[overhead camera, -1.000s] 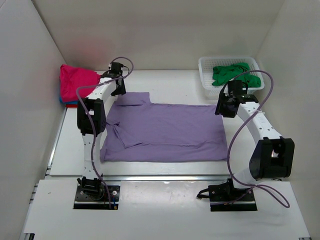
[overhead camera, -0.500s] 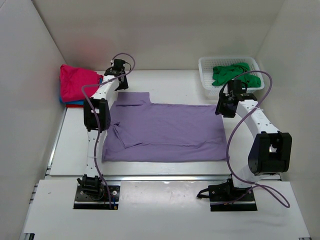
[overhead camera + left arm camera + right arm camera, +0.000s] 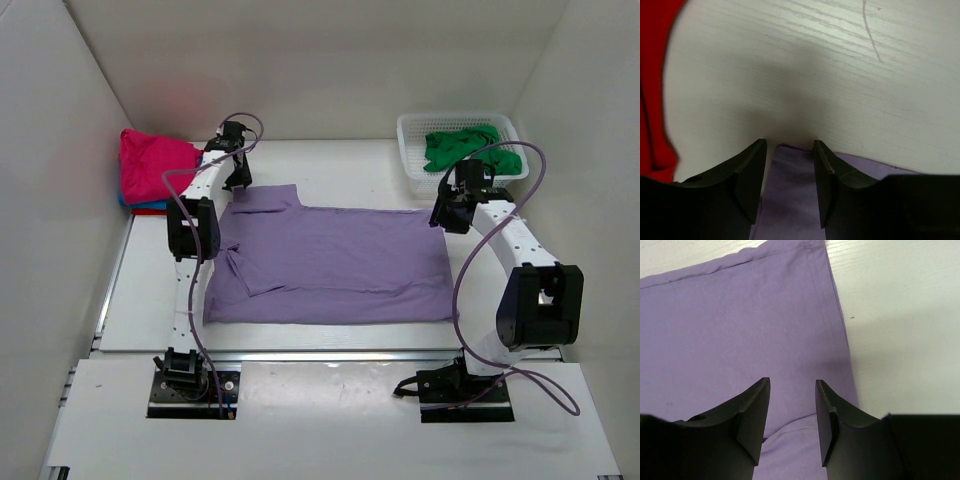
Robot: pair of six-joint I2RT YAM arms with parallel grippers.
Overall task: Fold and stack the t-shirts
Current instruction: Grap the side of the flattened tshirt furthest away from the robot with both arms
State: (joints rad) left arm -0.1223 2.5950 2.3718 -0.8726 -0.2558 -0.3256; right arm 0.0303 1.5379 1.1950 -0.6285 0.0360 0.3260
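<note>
A lilac purple t-shirt lies spread flat on the white table, its left side folded in. My left gripper is at its far left sleeve corner. In the left wrist view the gripper is open, and its fingers straddle the lilac cloth's edge. My right gripper is at the shirt's far right corner. In the right wrist view it is part open well above the lilac cloth, with a small fold between the fingers. A magenta pink shirt tops a stack at the far left. A green shirt lies in the basket.
The white lattice basket stands at the far right corner. Red and blue cloth edges show under the pink shirt. Red cloth fills the left edge of the left wrist view. White walls close in the table on three sides.
My left gripper shifted slightly away and then back to the sleeve corner. The right gripper and the lilac shirt have hardly moved.
</note>
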